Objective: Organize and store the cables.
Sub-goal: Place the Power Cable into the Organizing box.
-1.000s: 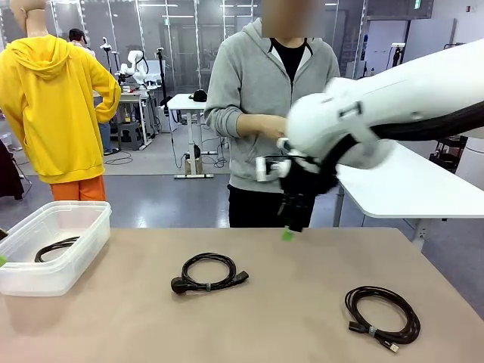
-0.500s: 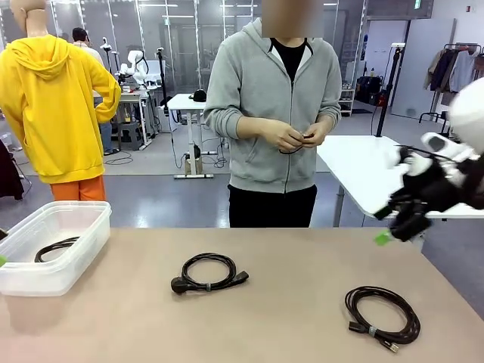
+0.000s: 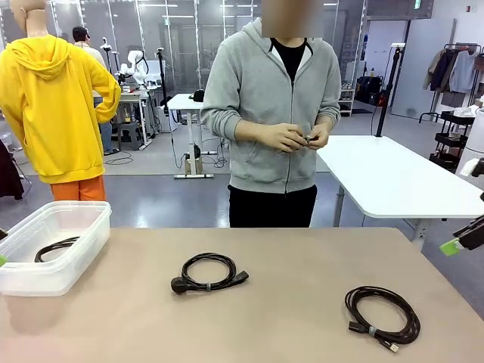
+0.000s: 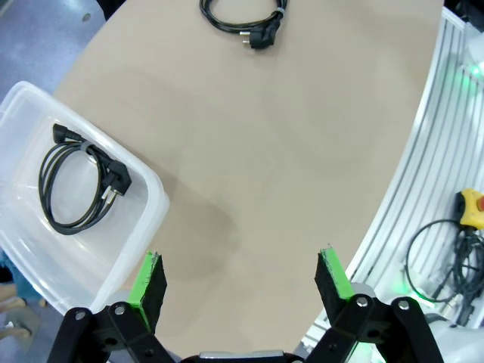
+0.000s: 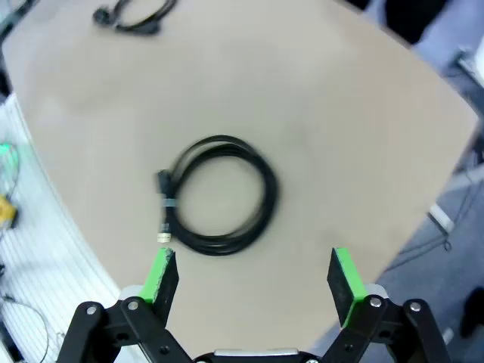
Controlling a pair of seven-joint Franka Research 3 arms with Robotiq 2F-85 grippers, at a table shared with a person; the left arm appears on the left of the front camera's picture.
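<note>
**Mia:** Where were the cables?

**Ben:** There were three, and each was a black cord wound in a ring. The cable in the box [image 3: 54,247] [image 4: 76,185] lay flat on the bottom of a clear plastic box [image 3: 76,215] [image 4: 155,198]. The box sat at the left end of the tabletop [image 3: 295,249].

**Mia:** And the other two?

**Ben:** The middle cable [image 3: 208,273] [image 4: 242,17] [image 5: 132,17] lay on the bare tabletop, well apart from the box. The near cable [image 3: 382,314] [image 5: 219,195] lay on the right side, close to the robot's edge. Nothing touched either of them.

**Mia:** What was the left hand [image 4: 240,261] doing?

**Ben:** It hung high over the tabletop, just beside the box. Its two green fingers were spread wide and there was nothing between them.

**Mia:** Was the right hand [image 5: 252,261] the same?

**Ben:** Yes, it was wide open too and held nothing. It looked down from above at the near cable, which lay just past its fingers. From the front you could only see a bit of it at the right edge, with one green pad [image 3: 451,246] poking in.

**Mia:** Was anybody else there?

**Ben:** A person [image 3: 272,91] in a grey hoodie stood at the far side. The person's hands [image 3: 291,138] were together in front of their tummy. They pinched something small, but I could not tell what it was.
</note>
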